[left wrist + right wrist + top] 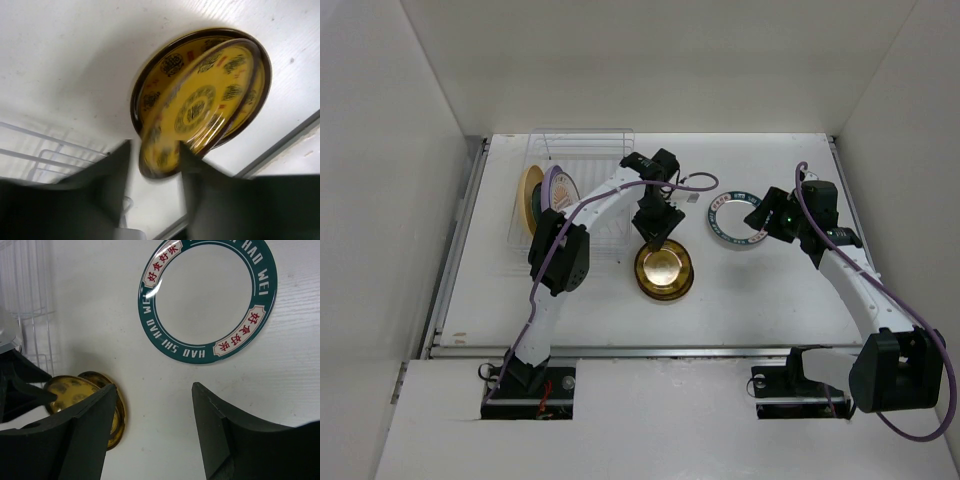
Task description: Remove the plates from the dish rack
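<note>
My left gripper [655,240] [155,150] is open over two amber patterned plates [665,270]. One plate [165,65] lies flat on the table. The other plate [200,105] leans tilted on it, with its blurred near edge between my spread fingers. The right wrist view shows both as well [70,387]. My right gripper [758,216] [152,387] is open and empty just beside a white plate with a dark-teal rim [733,220] [207,300], which lies flat. The dish rack [590,150] stands at the back left and holds a mustard-yellow plate [528,195], a lavender plate [550,188] and a white one [565,192].
The rack's thin wires show at the left of both wrist views [50,150] [30,300]. A metal rail [620,350] runs along the table's near edge. White walls enclose the table on three sides.
</note>
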Motion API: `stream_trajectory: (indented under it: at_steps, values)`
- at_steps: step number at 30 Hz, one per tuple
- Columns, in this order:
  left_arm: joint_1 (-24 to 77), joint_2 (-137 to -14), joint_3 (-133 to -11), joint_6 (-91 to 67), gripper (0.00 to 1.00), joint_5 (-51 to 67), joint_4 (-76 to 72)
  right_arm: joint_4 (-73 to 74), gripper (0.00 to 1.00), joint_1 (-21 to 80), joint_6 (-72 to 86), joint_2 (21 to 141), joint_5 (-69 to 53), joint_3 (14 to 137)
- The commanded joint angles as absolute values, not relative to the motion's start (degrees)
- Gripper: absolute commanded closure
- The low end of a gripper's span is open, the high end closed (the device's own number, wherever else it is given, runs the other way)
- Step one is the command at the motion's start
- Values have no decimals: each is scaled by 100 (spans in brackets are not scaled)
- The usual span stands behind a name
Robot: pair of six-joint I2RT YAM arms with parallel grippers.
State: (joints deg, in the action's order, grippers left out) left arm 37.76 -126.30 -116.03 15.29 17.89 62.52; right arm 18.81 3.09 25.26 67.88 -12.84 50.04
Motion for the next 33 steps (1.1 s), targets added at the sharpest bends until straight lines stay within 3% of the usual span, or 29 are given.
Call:
stream_trajectory:
  at_steps: [1, 5, 8, 13, 14, 17, 24, 33]
  values:
    - [3753, -12586, -11611, 1758, 54, 1706, 6390, 1600, 32, 352, 2487, 6618, -1213, 5001]
    - [3753, -12455, -11610, 1890, 37, 1398, 6504, 1600, 32, 352, 2487, 6670, -1213, 5001]
    - [3753, -12174, -11794, 1574, 37, 942, 6504, 1600, 32, 352, 2487, 6671, -1213, 5001]
    - [3113, -11251, -11795, 871, 50, -629, 5873, 1652, 32, 352, 2487, 6618, -1213, 5001]
    - [3016, -11250, -11795, 870, 50, -1477, 5802, 1652, 32, 352, 2487, 6618, -1213, 5001]
    - [2568, -11302, -11795, 765, 44, -2301, 5800, 1600, 32, 352, 2487, 6618, -1213, 5001]
    - [1802, -11426, -11795, 387, 41, -2224, 5950, 1600, 32, 352, 2487, 6724, -1213, 5001]
    - [1802, -11426, -11689, 439, 41, -2654, 5977, 1600, 32, 352, 2435, 6724, -1160, 4939]
